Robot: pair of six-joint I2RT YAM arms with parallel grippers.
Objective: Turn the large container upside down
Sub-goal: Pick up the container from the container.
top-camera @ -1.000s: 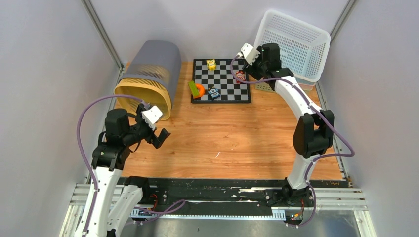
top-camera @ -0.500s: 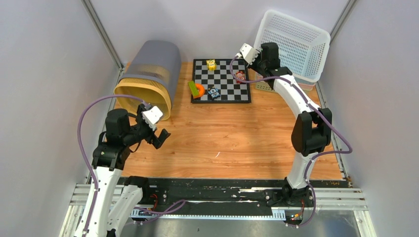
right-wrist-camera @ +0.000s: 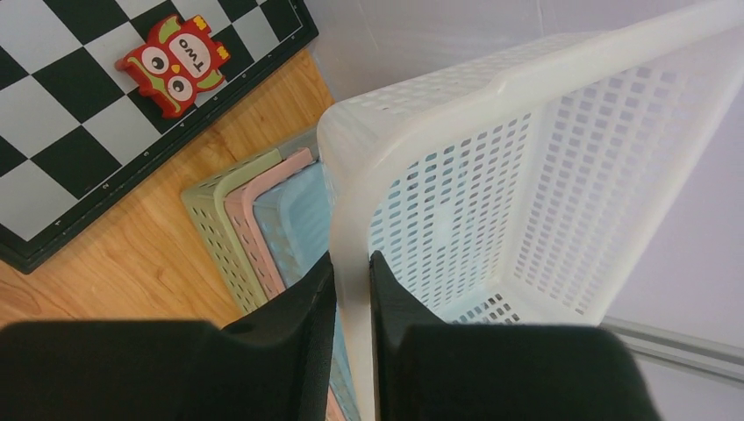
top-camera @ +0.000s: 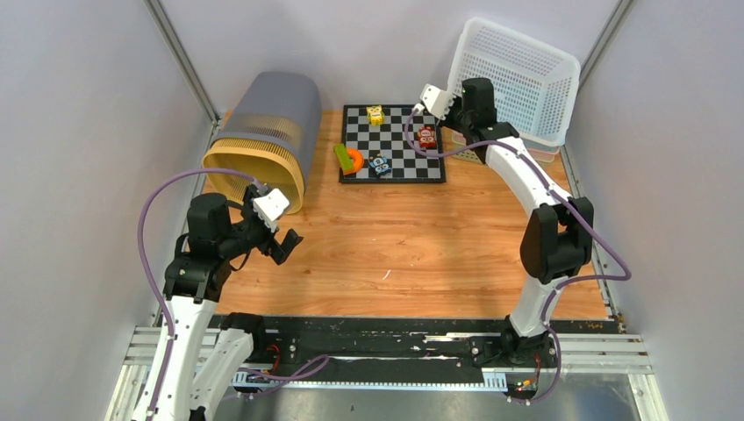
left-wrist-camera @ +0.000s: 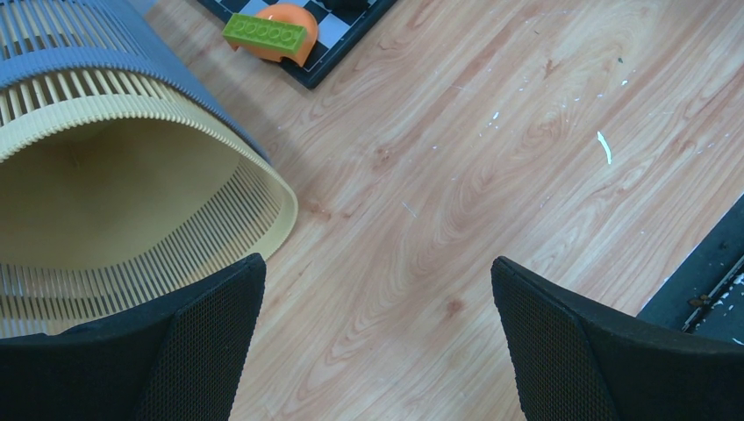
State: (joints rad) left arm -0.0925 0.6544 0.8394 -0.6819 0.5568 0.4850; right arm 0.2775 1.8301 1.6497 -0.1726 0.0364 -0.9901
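The white basket (top-camera: 518,74) has tilted higher, right gripper (right-wrist-camera: 351,267) clamping its rim; left gripper (left-wrist-camera: 375,263) spread.

Fixed overhead camera looks down on the table (top-camera: 395,246) from above and behind the robot; both wrist cameras shoot close and downward, each sharing a corner of the chessboard (top-camera: 392,145) with it.

The large basket (top-camera: 518,79) is white perforated plastic, smooth with a faint sheen. The desk (top-camera: 395,228) is warm wood-grain board with a satin finish, flecked with pale scuffs. The slatted bin (top-camera: 263,132) is ribbed matt plastic, grey over cream. The small pastel baskets (right-wrist-camera: 254,228) are perforated plastic too. The left claw (left-wrist-camera: 373,298) carries matt black pads (left-wrist-camera: 206,342) with a fine woven-looking texture. The chessboard (top-camera: 399,153) looks smooth.
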